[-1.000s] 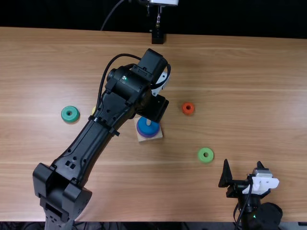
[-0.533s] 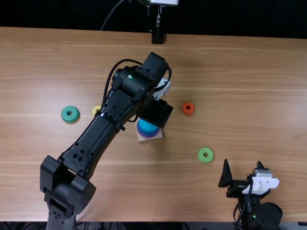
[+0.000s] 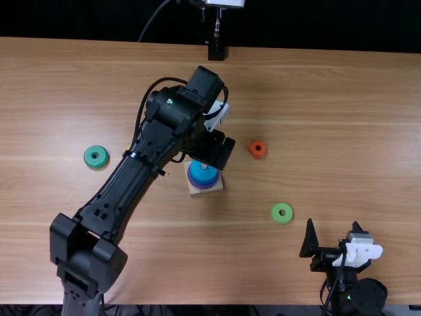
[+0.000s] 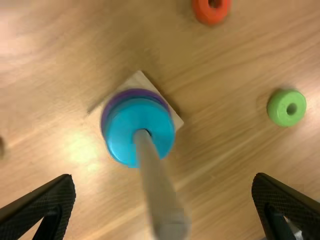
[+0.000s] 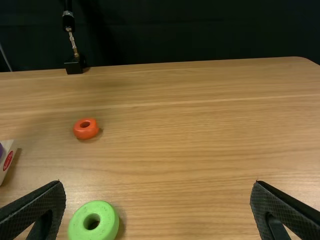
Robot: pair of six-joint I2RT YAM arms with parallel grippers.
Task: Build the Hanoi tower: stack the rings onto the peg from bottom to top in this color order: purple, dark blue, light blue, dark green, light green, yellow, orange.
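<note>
In the top view my left gripper hangs over the wooden base; in the left wrist view the gripper is open, fingers wide apart around the upright peg. A light blue ring lies around the peg on top, above a thin dark blue edge and a purple ring. Loose on the table are the orange-red ring, light green ring and dark green ring. My right gripper stands open at front right; in its wrist view the gripper holds nothing.
A sliver of a yellow ring peeks out beside the left arm, which crosses the left half of the table. A black stand is at the table's far edge.
The left arm shifted right, then back a little to the left, hiding most of the yellow ring again. The peg's top ring was the dark blue one a second ago and is the light blue one now. The right arm kept still.
</note>
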